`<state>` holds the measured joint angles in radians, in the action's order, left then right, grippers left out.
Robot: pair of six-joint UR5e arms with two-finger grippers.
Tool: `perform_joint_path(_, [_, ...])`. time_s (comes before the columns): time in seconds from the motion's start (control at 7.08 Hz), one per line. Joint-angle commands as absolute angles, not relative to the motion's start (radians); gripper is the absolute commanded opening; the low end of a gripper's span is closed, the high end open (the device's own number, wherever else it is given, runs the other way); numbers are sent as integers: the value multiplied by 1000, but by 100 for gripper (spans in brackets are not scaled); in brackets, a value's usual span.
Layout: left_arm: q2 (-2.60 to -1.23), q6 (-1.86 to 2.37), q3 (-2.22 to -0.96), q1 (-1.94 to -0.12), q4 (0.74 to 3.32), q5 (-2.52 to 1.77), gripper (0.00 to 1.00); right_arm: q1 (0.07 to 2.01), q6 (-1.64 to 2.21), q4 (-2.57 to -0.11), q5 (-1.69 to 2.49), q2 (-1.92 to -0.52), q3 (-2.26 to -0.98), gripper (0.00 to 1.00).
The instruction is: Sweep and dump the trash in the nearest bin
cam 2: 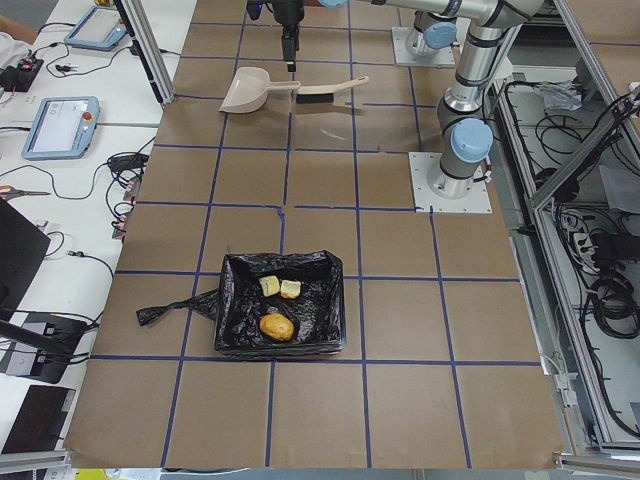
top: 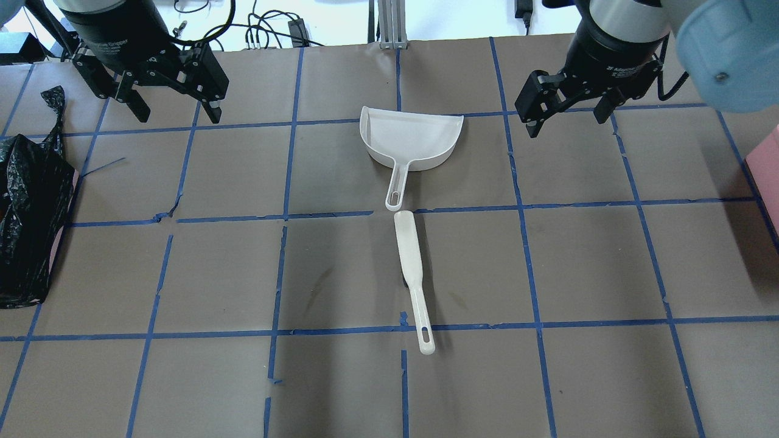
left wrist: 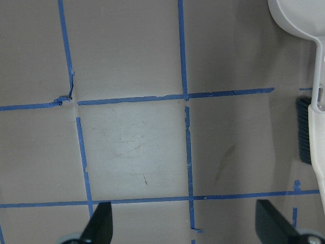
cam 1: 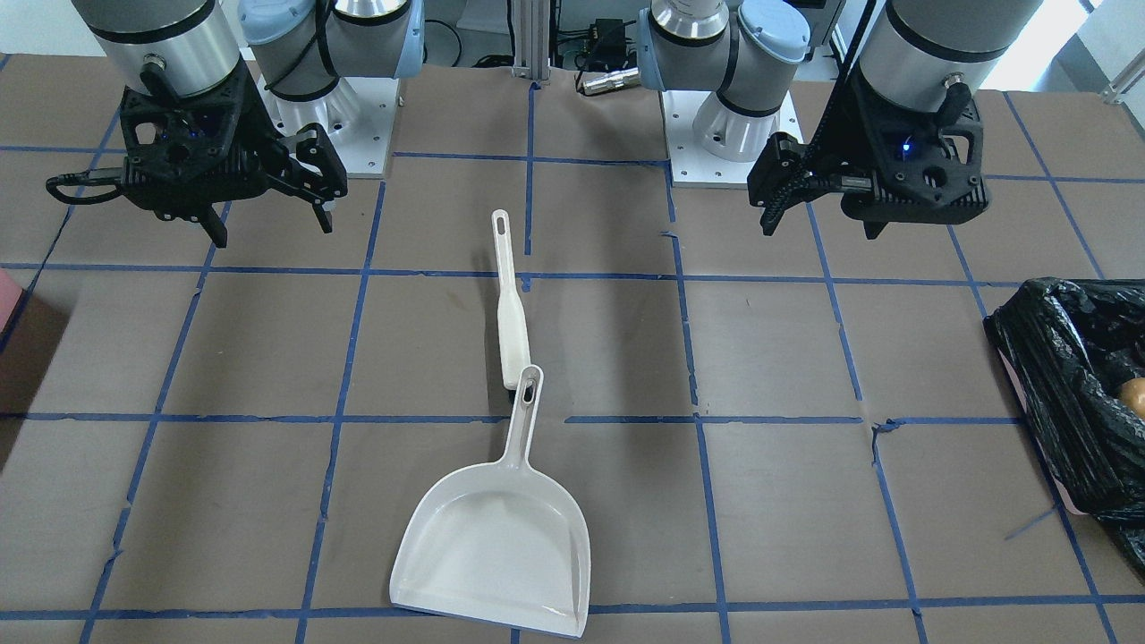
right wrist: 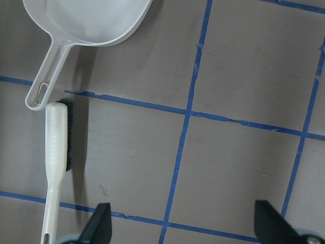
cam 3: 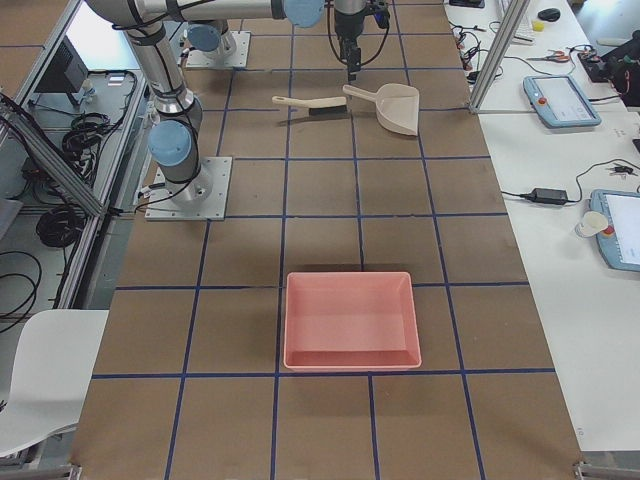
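Three trash pieces [cam 2: 278, 327] are found inside the black-lined bin [cam 2: 232, 300] at the worktop's [cam 2: 400, 330] left end. Jaws of the left arm [top: 112, 30] and right arm [top: 614, 36] are held apart, empty. The wrist lettering [top: 630, 72] cannot be read.

In the overhead view you get 1 line of small white lettering on the black body of the left gripper [top: 176, 112]; only "Gripper" at its end comes through. The right gripper [top: 566, 118] carries a like line, roughly "Adaptive Gripper", first characters blurred. The teach pendants [cam 3: 557, 100] have screens too small for you to read.
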<state>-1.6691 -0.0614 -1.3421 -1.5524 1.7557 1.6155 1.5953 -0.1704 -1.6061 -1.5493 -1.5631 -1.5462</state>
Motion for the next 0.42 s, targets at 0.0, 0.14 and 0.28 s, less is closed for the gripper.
perform_joint_path(0.0, [-1667,-60,-1342,-1552,1756,1618,100,1595,-170,-1606,-1549,-1563,-1546,100])
perform_joint_path(0.14, [-1667,-60,-1344,-1552,1756,1617,100,1595,-170,-1606,-1549,-1563,-1546,100])
perform_joint_path(0.28, [-1664,-60,-1342,-1552,1756,1623,100,1595,-169,-1606,-1549,-1562,-1546,100])
